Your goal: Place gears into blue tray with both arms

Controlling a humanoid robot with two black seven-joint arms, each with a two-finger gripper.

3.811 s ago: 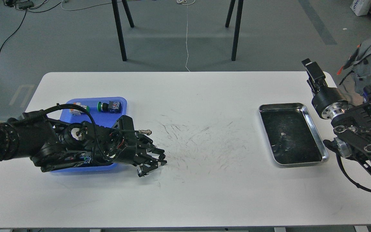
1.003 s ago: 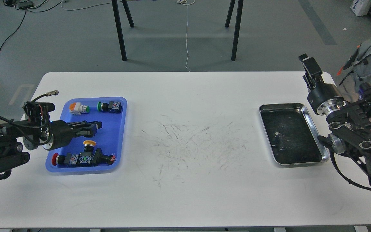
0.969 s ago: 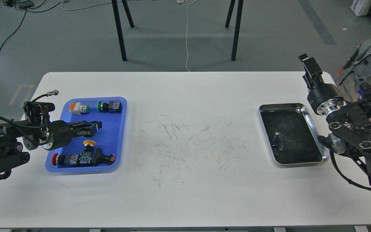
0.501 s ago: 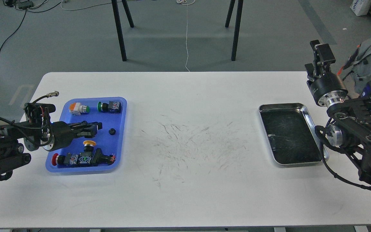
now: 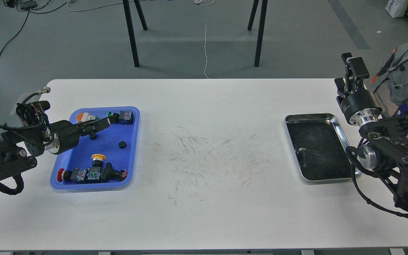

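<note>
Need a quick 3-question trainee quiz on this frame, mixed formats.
1. True or false: the silver tray holds push-button switches.
2. How many gears lie on the bare floor of the blue tray?
3. Multiple choice: the left gripper is over (a) the blue tray, (b) the silver tray, (c) the table centre.

Key
1. False. The switches, such as the yellow-capped switch, sit in the blue tray.
2. Two: one gear mid-tray and another gear just below the left gripper.
3. (a)

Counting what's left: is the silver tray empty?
Apparently empty: the silver tray shows only its scratched dark bottom, no gears visible.
</note>
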